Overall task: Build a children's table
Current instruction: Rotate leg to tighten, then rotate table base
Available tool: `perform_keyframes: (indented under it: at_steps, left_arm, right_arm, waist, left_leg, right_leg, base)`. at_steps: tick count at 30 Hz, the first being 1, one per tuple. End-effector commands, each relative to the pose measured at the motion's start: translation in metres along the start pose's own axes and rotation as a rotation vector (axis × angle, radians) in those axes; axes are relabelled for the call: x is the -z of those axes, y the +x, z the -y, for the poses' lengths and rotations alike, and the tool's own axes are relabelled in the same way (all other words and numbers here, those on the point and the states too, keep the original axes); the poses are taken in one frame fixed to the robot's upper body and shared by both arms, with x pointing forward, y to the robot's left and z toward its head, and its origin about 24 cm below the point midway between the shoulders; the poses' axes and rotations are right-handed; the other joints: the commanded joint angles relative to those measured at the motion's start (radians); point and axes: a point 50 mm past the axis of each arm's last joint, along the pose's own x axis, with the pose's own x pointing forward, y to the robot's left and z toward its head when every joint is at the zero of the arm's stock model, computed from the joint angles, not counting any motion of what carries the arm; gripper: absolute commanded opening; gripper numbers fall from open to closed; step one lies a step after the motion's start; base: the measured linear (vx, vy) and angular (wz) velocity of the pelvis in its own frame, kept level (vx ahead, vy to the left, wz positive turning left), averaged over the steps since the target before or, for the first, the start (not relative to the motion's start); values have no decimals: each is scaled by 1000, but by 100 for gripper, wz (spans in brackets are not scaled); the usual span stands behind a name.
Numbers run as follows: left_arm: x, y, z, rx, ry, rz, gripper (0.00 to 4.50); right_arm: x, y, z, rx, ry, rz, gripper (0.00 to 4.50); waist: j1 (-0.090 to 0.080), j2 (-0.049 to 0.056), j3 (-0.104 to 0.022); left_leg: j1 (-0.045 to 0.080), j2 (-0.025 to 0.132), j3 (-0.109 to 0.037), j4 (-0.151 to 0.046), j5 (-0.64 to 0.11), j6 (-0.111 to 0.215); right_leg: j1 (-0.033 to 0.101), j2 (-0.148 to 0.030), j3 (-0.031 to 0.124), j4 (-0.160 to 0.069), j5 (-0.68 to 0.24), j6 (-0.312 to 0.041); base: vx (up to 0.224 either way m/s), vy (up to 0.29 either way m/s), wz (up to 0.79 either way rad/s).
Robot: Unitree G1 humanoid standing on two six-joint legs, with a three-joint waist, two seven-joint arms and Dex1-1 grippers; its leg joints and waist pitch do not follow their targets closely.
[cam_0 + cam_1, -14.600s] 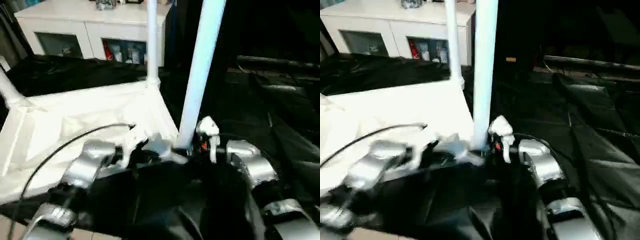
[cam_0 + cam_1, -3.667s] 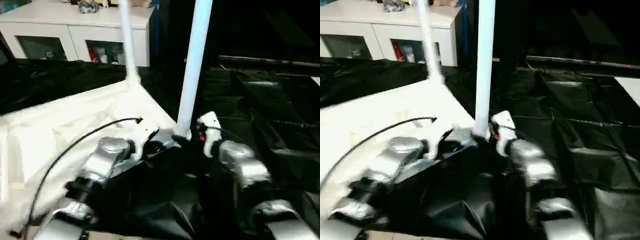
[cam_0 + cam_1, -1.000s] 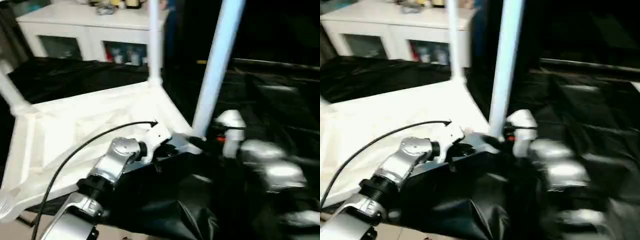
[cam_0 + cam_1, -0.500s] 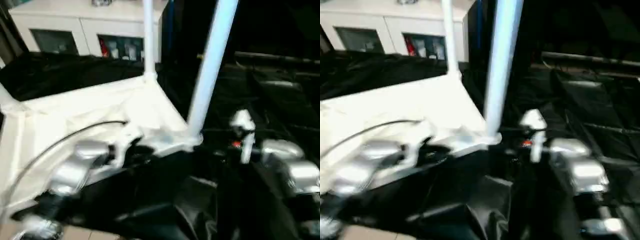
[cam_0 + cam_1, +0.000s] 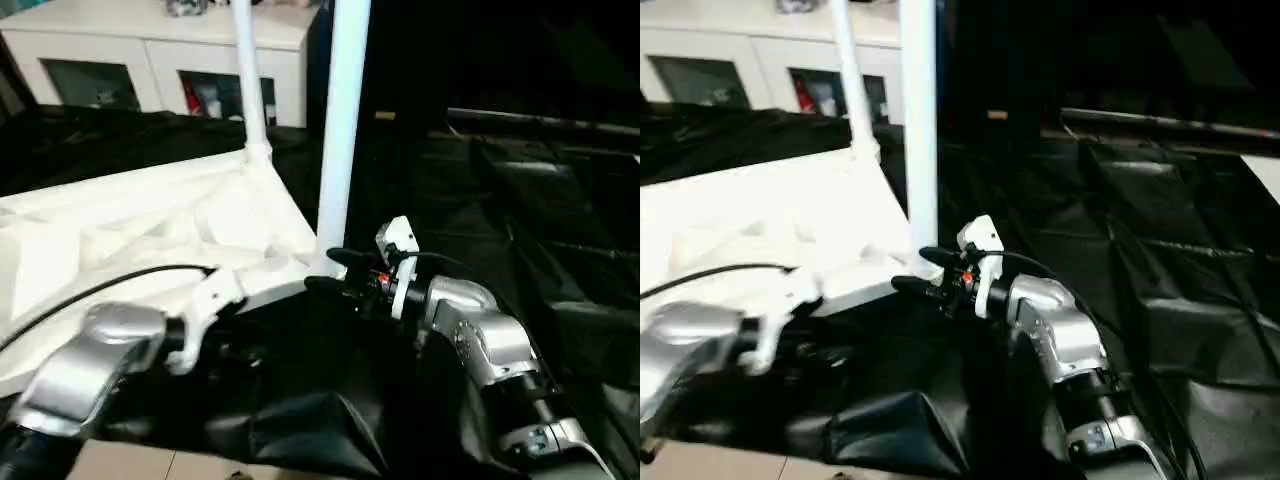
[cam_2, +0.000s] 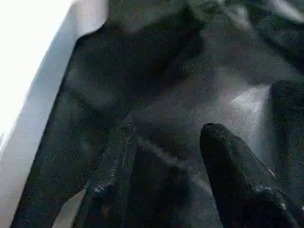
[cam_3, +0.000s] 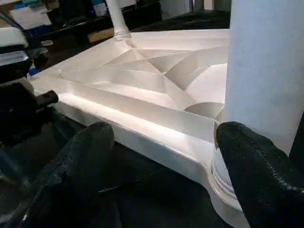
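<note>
Behind the right tool [image 5: 328, 270], the leg's [image 5: 340, 130] top is cut off.

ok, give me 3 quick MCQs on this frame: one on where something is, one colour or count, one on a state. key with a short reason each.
1. Where is the right gripper?
A. At the base of the near leg, at the table's corner
B. On top of the cabinet
C. Flat on the floor, far from the table

2. What colour is the sheet under the children's table?
A. White
B. Black
C. Red

3. How does the table lie?
A. On its legs, top up
B. On one side edge
C. Upside down, ribbed underside up, legs pointing up

Key: A, the right wrist view shows one of its fingers in front of the corner where the leg stands. B, dark plastic sheeting spreads all around the white table. C, the ribs face up and the far leg rises from its corner too.
</note>
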Motion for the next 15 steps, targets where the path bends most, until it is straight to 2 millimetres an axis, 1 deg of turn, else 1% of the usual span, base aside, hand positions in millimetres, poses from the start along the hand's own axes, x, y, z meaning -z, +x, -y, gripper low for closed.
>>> perform_keyframes:
  at_steps: [1,2,3,4,5,7,8,9,10,11,12,13,14,15]
  left_arm:
    - [0,-6,0,-36,9,-14,283]
    - [1,-7,0,-42,7,-17,283]
    - [3,-9,-1,-59,2,-15,292]
    - [3,-11,-2,-76,2,-13,306]
    - [4,-15,-5,-108,-6,-3,318]
    - [4,-18,-6,-123,-17,6,335]
    - [5,-21,-5,-126,-23,5,335]
    - [7,-24,-4,-129,-32,2,344]
    - [8,-26,-4,-131,-36,0,353]
    - [10,-29,-3,-137,-46,-5,361]
    - [11,-32,-3,-143,-55,-11,370]
    - [12,-32,-2,-144,-57,-12,388]
    - [12,-33,-2,-144,-58,-13,393]
    - [14,-34,-1,-143,-66,-17,399]
  right_arm:
    - [-2,-5,-2,-35,-18,-6,385]
    - [-2,-6,-2,-46,-20,-10,385]
    - [-2,-8,-5,-76,-18,-12,385]
    - [-2,-8,-6,-90,-12,-6,385]
    - [-3,-6,-10,-121,2,3,385]
    - [-3,-2,-13,-143,9,5,385]
    - [-4,1,-14,-155,16,7,385]
    - [-4,7,-17,-173,24,11,385]
    - [-5,9,-18,-177,25,12,385]
    - [-6,16,-19,-182,26,14,385]
    - [-7,21,-20,-182,27,16,385]
    - [-7,22,-20,-181,29,17,385]
    - [-7,23,-20,-180,29,18,385]
    - [-8,27,-19,-161,25,20,385]
  waist:
    - [2,13,-52]
    - [2,13,-52]
    - [0,12,-53]
    - [2,12,-54]
    - [2,13,-57]
    - [2,11,-59]
    - [2,8,-60]
    - [0,10,-61]
    - [-2,7,-62]
    - [-4,10,-61]
    - [-4,11,-63]
    - [-5,6,-62]
    - [-2,11,-62]
    - [-3,11,-61]
  left_leg:
    - [21,26,-21,-84,-393,-35]
    - [21,26,-20,-83,-391,-34]
    - [17,25,-19,-83,-377,-30]
    - [17,25,-19,-82,-368,-28]
    - [16,25,-17,-79,-342,-22]
    - [14,23,-16,-77,-318,-14]
    - [13,23,-16,-77,-311,-12]
    - [9,23,-18,-77,-292,-11]
    - [7,24,-19,-76,-276,-9]
    - [5,23,-20,-77,-270,-7]
    - [9,23,-19,-75,-269,-7]
    - [10,24,-18,-75,-263,-6]
    - [14,24,-17,-75,-263,-8]
    - [13,24,-17,-76,-264,-9]
  right_leg:
    - [31,-49,49,-93,-436,-129]
    - [32,-49,50,-93,-426,-131]
    - [35,-49,51,-90,-405,-139]
    - [37,-49,51,-90,-393,-142]
    - [38,-47,52,-84,-339,-160]
    - [41,-47,52,-79,-307,-173]
    - [41,-46,51,-78,-299,-177]
    - [45,-47,51,-74,-283,-184]
    - [47,-49,50,-69,-267,-191]
    - [47,-47,50,-69,-265,-193]
    - [45,-46,50,-69,-258,-196]
    - [44,-45,51,-68,-244,-203]
    - [40,-44,52,-66,-234,-210]
    - [41,-43,52,-66,-232,-210]
  base:
    - [0,0,0]
    - [0,0,0]
    - [0,0,0]
    - [0,0,0]
    - [0,0,0]
    - [0,0,0]
    - [0,0,0]
    - [0,0,0]
    - [0,0,0]
    - [0,0,0]
    - [0,0,0]
    - [0,0,0]
    - [0,0,0]
    - [0,0,0]
